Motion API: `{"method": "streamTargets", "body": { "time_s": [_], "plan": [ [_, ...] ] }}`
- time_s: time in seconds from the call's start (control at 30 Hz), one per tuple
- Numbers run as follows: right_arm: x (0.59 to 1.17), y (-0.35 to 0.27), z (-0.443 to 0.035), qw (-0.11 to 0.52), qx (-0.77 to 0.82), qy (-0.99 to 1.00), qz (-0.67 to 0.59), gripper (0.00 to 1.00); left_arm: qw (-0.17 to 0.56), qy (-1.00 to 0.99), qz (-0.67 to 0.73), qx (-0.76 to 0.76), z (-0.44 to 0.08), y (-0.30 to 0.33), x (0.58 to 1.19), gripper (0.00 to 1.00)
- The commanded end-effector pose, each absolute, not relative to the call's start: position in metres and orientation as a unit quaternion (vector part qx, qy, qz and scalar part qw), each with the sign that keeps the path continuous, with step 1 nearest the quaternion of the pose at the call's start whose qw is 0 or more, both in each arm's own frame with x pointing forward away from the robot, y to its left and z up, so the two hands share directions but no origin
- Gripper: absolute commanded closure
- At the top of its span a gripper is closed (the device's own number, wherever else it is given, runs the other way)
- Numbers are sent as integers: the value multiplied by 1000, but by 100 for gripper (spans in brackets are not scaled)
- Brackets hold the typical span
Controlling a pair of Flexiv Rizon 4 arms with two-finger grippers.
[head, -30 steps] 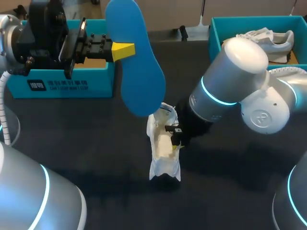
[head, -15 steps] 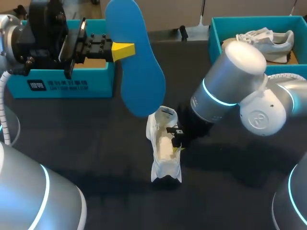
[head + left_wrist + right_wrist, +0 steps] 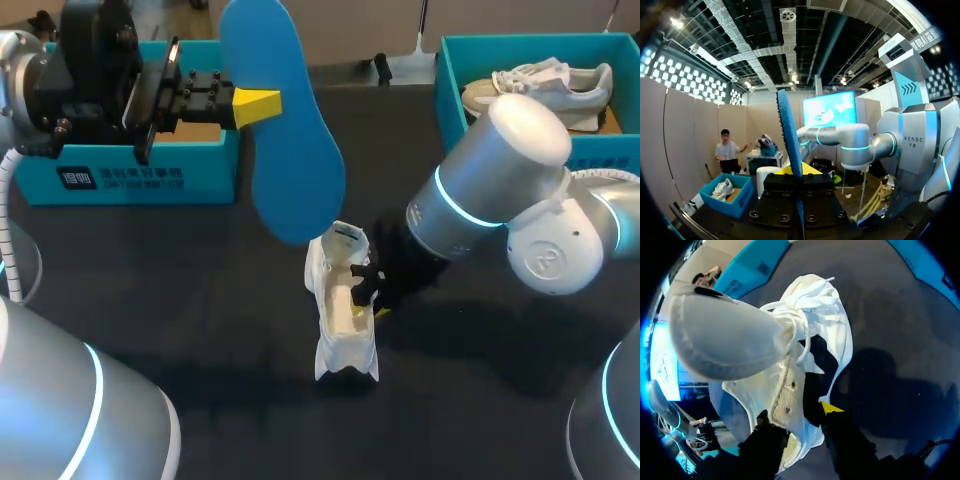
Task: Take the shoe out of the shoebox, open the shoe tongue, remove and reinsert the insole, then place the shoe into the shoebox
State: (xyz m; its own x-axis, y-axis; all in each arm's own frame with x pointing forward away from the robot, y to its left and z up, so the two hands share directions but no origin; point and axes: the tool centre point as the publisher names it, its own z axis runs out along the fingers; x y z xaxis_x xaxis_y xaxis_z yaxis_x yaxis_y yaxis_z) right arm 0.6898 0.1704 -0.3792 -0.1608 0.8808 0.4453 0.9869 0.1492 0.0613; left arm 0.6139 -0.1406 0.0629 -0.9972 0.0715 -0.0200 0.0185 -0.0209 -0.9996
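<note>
So, the insole [image 3: 290, 150] is out, and I'd judge the job is at the reinserting step. The left claw [image 3: 258, 103] is clamped on the blue insole's edge and holds it high over the far left part of the table [image 3: 180, 300]. From above, the insole's lower end looks close to the shoe [image 3: 345, 340]. Near the table's middle, the right claw [image 3: 372, 292] is opening around the shoe's side wall, one finger inside the mouth and one outside. Next, the insole needs feeding end-first into that opening while the shoe is steadied. The shoe is white and soft, its laces slack and its padded tongue folded out. It looks propped up rather than flat. The teal shoebox [image 3: 140, 170] sits at the far left corner.
</note>
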Motion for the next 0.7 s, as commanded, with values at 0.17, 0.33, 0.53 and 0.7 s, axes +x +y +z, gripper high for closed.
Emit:
{"method": "streamTargets", "body": {
  "time_s": [0.17,0.33,0.53,0.7],
  "plan": [
    [674,150,-329,164,-614,-743,-210,0,18,-699,714,-33,62,-141,614,100],
    [677,136,-296,193,-590,-747,-239,0,18,-699,714,-33,62,-141,614,100],
    [677,136,-296,193,-590,-747,-239,0,18,-699,714,-33,62,-141,614,100],
    [677,136,-296,193,-590,-747,-239,0,18,-699,714,-33,62,-141,614,100]
  ]
}}
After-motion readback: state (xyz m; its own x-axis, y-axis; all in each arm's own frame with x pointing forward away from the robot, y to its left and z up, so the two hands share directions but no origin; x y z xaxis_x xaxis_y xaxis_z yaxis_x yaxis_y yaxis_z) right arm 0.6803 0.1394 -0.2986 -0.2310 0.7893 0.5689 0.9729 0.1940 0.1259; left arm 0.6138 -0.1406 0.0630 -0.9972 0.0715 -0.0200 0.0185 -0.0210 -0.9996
